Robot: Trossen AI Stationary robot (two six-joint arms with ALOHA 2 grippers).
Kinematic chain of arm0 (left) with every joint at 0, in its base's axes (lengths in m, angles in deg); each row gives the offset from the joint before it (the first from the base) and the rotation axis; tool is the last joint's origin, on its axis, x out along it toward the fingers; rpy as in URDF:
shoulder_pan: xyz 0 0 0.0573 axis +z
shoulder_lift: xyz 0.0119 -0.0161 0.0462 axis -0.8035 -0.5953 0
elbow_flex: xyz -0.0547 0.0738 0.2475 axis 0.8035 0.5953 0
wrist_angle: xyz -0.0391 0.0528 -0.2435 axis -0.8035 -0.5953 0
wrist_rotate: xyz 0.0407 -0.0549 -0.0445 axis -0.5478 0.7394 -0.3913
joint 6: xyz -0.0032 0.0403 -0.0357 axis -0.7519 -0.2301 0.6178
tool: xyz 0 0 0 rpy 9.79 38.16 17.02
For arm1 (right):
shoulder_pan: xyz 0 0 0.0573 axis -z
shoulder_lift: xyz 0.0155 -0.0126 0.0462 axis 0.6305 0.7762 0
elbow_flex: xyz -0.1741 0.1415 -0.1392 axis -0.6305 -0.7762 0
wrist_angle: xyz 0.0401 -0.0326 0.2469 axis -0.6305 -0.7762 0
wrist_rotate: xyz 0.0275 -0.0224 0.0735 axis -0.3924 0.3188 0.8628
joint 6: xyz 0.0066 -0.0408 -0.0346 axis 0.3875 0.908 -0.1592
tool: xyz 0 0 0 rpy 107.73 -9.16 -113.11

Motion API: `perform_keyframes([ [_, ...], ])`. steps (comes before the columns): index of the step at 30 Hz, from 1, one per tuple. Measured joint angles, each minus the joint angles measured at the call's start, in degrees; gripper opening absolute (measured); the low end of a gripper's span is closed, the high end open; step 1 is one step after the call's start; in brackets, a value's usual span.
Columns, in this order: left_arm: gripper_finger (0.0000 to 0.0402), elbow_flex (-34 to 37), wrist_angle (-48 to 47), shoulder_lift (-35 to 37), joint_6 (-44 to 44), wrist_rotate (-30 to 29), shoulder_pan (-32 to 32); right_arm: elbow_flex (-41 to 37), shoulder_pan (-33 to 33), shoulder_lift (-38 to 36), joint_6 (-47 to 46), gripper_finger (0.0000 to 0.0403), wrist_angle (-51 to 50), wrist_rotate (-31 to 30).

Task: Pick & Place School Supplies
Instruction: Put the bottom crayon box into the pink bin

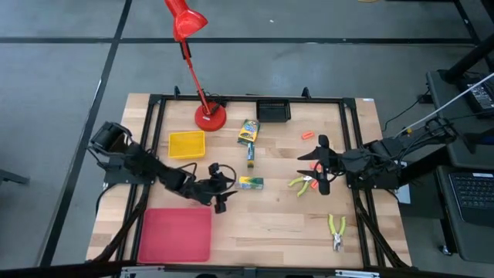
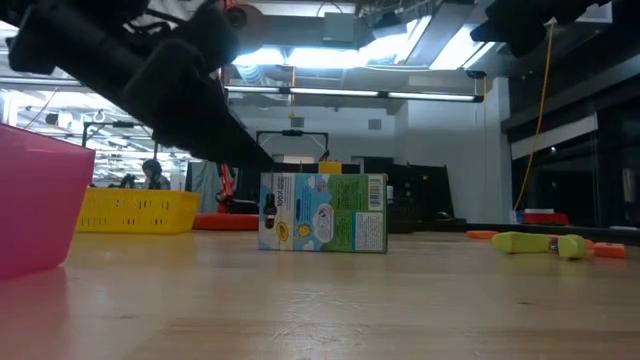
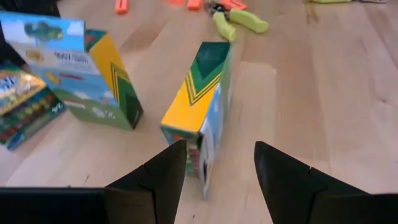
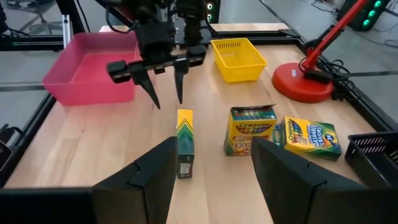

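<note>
Crayon box (image 1: 251, 182), the narrow green-and-yellow one lying near the middle of the desk, is the thing in hand: the left gripper (image 1: 220, 188) hovers just beside its end with its fingers (image 3: 163, 177) apart, the box's yellow-and-green end flap sitting ahead of the gap between them in the left wrist view. To do this step well, I judge the gripper should centre over the box so that 1 finger passes each long side, come down without nudging it, and close across the narrow width rather than the length; the thin carton could tip or skid if 1 finger touches first. The pink tray (image 1: 175, 234) at the near-left corner of the desk is the closest place to drop it, and the yellow basket (image 1: 187, 144) sits toward the far-left side. The right gripper (image 1: 320, 164) waits over the right part of the desk with its fingers spread, above the orange pieces and a green-handled tool. By count I see 3 crayon boxes: the 1 being approached, a second (image 1: 248, 131) near the far edge by the lamp base (image 1: 210, 117), and a third (image 1: 250, 150) between them. There are 2 yellow-green-handled tools: 1 (image 1: 301, 184) beside the right gripper and 1 (image 1: 336, 228) toward the near-right corner. At least 2 orange pieces show, 1 (image 1: 307, 135) toward the far edge and 1 (image 1: 315, 166) partly hidden under the right gripper. A black basket (image 1: 272, 110) stands at the far edge.
</note>
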Motion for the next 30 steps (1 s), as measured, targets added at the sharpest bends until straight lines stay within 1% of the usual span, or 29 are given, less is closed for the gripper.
perform_keyframes([
  [5,0.0187,0.0,-1.4,0.0,1.3,0.6,1.2,0.0,0.0,0.0,1.5,0.0208,0.0,0.0],
  [9,0.0185,0.0,-1.6,0.0,2.2,3.5,2.6,0.0,0.0,0.0,1.9,0.0208,-0.1,0.0],
  [12,0.0172,0.0,-1.7,0.0,2.7,4.9,3.4,0.0,0.0,0.0,2.4,0.0208,-0.1,0.0],
  [14,0.0155,0.0,-1.7,0.0,2.8,5.0,3.6,0.0,0.0,0.0,2.7,0.0208,-0.1,0.0],
  [17,0.0116,0.0,-2.6,0.0,3.5,5.0,3.8,0.0,0.0,0.0,2.9,0.0208,-0.1,0.1],
  [22,0.0017,0.0,-3.2,0.0,3.1,4.9,3.7,0.0,0.0,0.0,2.9,0.0208,-0.1,0.3],
  [26,0.0003,0.0,-2.9,0.0,-1.1,3.2,2.3,0.0,0.0,0.0,2.7,0.0208,0.0,0.3],
  [30,0.0003,0.1,-0.6,1.5,-6.9,-1.2,-0.7,0.0,0.0,0.0,2.6,0.0208,0.5,0.3],
])
